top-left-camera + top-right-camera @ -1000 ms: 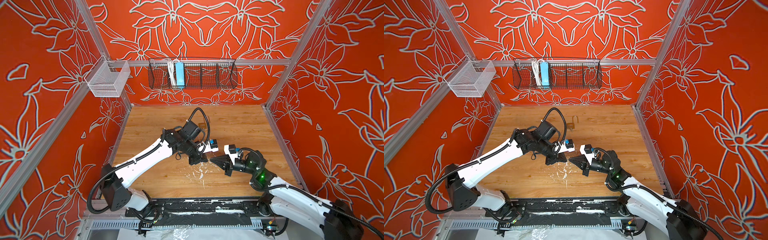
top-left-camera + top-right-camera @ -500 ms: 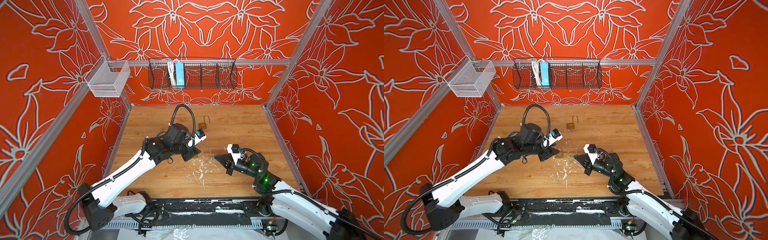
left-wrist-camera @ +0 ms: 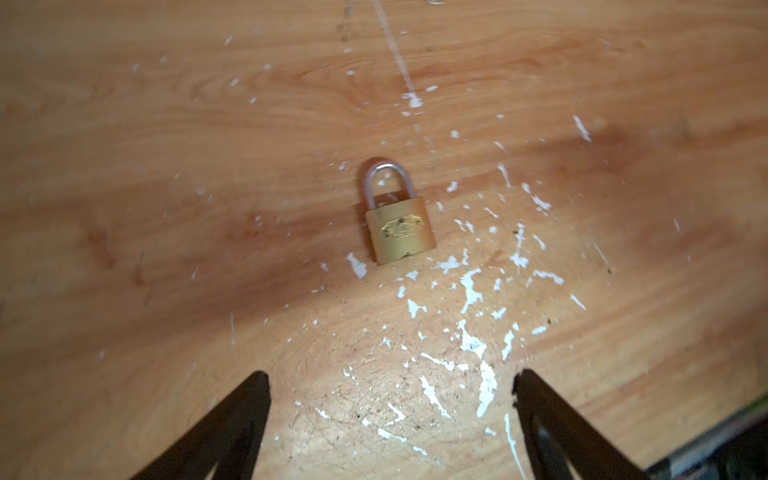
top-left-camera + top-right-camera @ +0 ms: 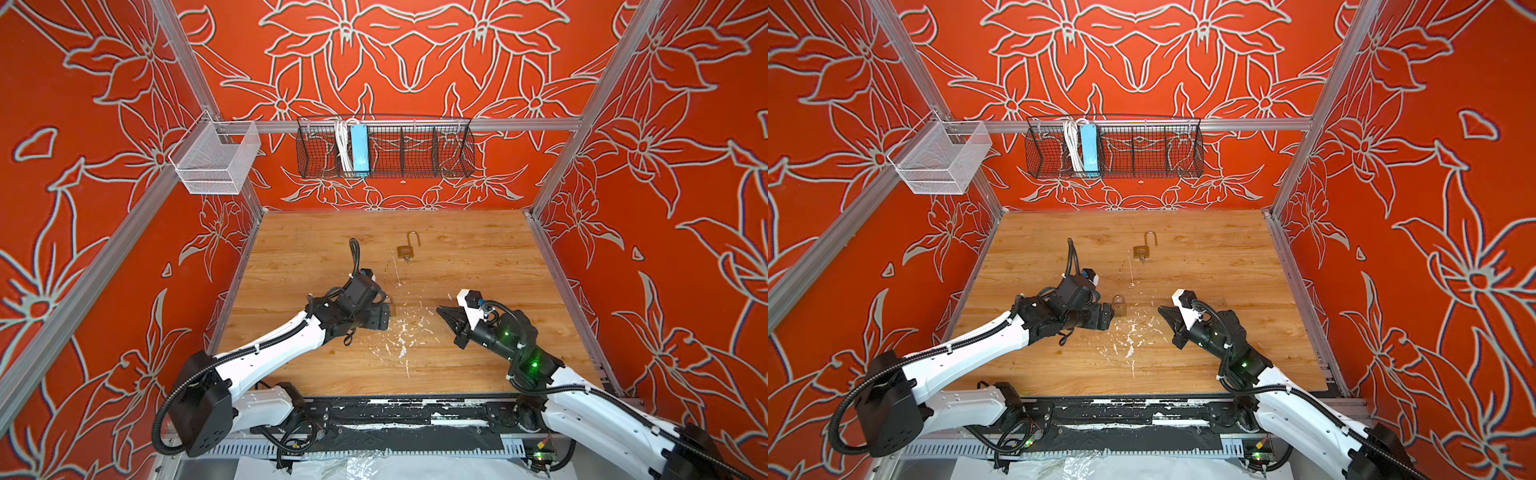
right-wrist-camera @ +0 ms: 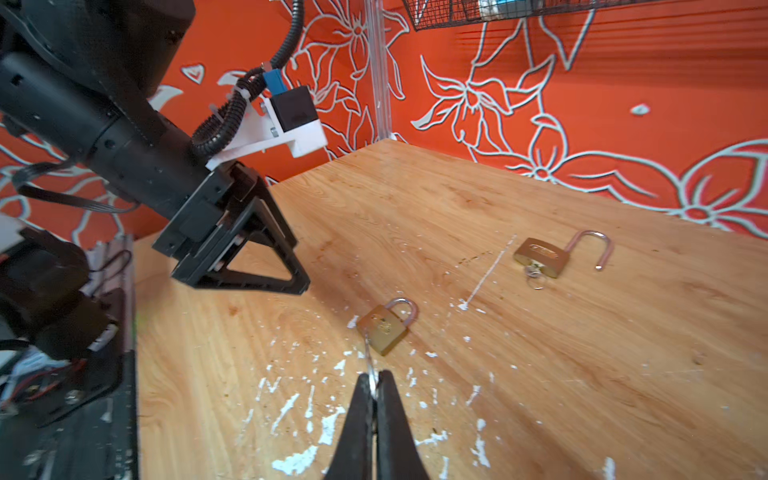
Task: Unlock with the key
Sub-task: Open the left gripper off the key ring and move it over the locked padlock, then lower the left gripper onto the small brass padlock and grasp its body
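Padlock (image 4: 1119,304), shackle shut, lies on the bench (image 4: 1204,257) just beside the left pincer (image 4: 1109,316) in a top view, the left wrist view shows that pincer's jaws spread wide and clear of it, and the right wrist view shows the right pincer (image 5: 376,380) clamped on the key (image 5: 370,361), pointing toward the padlock.

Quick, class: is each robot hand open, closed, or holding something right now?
Left hand: open, holding nothing; the shut padlock lies loose in front of it.
Right hand: closed on the key.
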`<state>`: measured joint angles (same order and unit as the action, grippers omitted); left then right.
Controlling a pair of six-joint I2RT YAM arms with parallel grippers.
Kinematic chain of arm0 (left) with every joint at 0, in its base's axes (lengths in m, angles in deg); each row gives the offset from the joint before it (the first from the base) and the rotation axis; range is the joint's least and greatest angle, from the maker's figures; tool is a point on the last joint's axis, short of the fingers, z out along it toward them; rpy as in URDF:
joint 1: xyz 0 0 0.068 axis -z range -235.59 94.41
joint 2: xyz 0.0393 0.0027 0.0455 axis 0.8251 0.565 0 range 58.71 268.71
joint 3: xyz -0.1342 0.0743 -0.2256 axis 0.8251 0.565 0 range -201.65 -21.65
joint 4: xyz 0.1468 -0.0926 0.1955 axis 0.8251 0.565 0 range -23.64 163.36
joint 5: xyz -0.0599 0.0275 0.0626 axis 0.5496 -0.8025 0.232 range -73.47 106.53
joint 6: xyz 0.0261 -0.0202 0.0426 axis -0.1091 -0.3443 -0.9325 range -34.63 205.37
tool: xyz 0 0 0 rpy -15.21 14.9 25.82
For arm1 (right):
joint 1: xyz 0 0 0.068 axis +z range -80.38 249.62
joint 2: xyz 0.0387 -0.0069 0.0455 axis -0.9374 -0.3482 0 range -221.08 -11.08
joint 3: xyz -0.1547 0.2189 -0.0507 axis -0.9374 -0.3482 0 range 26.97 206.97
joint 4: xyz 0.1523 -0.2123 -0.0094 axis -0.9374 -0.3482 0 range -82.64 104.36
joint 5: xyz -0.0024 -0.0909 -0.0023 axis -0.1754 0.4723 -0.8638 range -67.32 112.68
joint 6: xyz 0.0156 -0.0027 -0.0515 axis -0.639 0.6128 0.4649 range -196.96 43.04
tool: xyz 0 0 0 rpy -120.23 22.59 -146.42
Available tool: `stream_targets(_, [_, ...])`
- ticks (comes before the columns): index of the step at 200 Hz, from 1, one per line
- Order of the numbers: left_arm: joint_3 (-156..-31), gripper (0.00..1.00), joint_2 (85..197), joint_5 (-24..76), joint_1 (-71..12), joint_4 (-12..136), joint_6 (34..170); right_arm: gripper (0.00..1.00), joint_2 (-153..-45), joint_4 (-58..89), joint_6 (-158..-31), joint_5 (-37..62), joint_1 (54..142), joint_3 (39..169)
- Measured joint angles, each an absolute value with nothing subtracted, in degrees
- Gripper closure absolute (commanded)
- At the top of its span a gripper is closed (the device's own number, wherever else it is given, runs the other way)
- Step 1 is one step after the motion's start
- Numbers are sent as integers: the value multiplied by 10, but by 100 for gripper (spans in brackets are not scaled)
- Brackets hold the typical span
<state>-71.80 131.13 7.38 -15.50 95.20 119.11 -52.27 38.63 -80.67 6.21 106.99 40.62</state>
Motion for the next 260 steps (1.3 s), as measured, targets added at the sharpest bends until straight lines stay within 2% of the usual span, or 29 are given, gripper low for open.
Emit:
stream_targets(48, [-876, 8, 1486, 59, -157, 1035, 1298, 100, -527, 400, -723, 146, 1129, 393])
stream_targets(100, [-963, 9, 1621, 95, -160, 1096, 1369, 100, -543, 443, -601, 258, 1256, 383])
stream_targets(141, [-1036, 12, 1696, 117, -181, 1132, 1379, 100, -612, 492, -502, 359, 1353, 381])
stream_targets(191, [-1069, 17, 1750, 150, -214, 1147, 1371, 100, -599, 511, -459, 405, 1365, 381])
stream_targets(260, [-1087, 27, 1768, 157, -206, 1188, 1399, 100, -617, 538, -445, 431, 1367, 380])
